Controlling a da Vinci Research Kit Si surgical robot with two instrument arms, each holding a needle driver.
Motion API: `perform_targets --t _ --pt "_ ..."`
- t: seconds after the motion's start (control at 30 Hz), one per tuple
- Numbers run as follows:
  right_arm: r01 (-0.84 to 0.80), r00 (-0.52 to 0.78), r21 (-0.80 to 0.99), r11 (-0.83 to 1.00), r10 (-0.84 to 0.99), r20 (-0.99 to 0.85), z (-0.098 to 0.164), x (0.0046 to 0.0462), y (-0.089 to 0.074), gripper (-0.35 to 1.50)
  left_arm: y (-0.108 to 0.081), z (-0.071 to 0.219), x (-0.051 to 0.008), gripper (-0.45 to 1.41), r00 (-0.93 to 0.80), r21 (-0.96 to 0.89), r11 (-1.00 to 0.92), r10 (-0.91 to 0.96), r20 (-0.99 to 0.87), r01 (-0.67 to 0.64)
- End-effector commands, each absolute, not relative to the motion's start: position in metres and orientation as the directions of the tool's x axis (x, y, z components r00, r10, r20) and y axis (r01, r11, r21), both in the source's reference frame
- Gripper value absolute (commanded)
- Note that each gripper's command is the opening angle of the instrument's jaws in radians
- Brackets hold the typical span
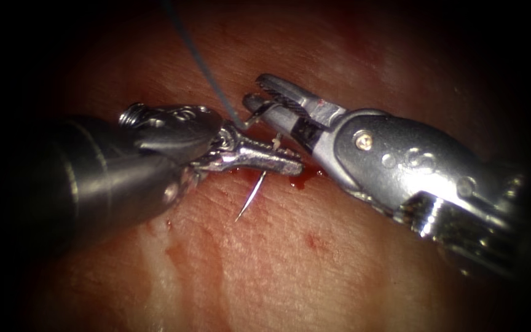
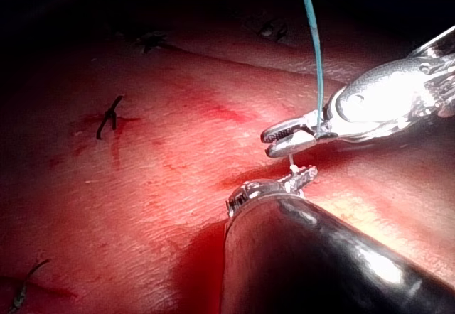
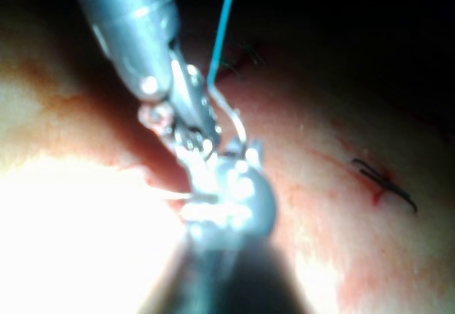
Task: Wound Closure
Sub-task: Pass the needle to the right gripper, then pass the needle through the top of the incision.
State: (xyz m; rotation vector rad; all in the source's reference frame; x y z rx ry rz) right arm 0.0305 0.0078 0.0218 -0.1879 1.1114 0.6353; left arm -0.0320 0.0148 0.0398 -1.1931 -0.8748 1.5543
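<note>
In the endoscope view the left arm's tool [image 1: 278, 163] comes in from the left edge of the tissue [image 1: 314, 270] and lies low across the cut [image 1: 305, 177], where red fluid [image 1: 296, 182] pools. Its jaws are pressed together on the curved needle [image 1: 250, 198] part-way along the curve. The sharp tip juts free below the jaws, over the tissue toward its near edge, and is not buried. Whether any other part of the curve sits in the tissue cannot be told.

The blue thread [image 1: 201, 58] drops from the far edge of the tissue to the needle's tail end, just between the two tools.

The right arm's tool [image 1: 259, 92] enters from the right edge with its jaws spread, holding nothing, its tips beside the thread's lower end. In the left wrist view that tool [image 2: 284, 140] sits just above the left tool's jaws [image 2: 302, 179], with the thread [image 2: 316, 58] running down to it. Finished stitches [image 2: 108, 117] lie further along the tissue.

As a judgement, the risks are these: the exposed tip could scratch the tissue if the left tool dips, the needle could twist in a grip this far from the tail, and the open jaws so near the thread could snag or nick it.
</note>
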Motion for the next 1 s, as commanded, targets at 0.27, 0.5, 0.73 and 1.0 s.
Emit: perform_targets --t 0.27,0.5,0.73,1.0 --pt "-0.555 0.291 0.152 0.818 0.362 -0.886 0.0217 0.0304 0.0088 -0.35 0.0151 0.0403 -0.0323 -0.45 -0.076 -0.912 -0.321 0.947 -0.313 -0.255" --pt "-0.472 0.34 0.093 0.877 0.279 -0.898 0.0231 0.03 0.0092 -0.35 0.0158 0.0408 -0.0328 1.33 -0.144 -0.784 -0.576 0.818 -0.558 -0.233" --pt "-0.328 0.288 0.115 0.938 0.215 -0.933 0.0241 0.0288 0.0104 -0.35 0.0152 0.0403 -0.0322 1.29 -0.152 -0.712 -0.668 0.744 -0.651 -0.217" --pt "-0.2 0.192 0.011 0.98 0.05 -0.98 0.0262 0.0279 0.0115 -0.35 0.0132 0.0411 -0.0313 0.91 -0.19 -0.598 -0.771 0.635 -0.749 -0.218"
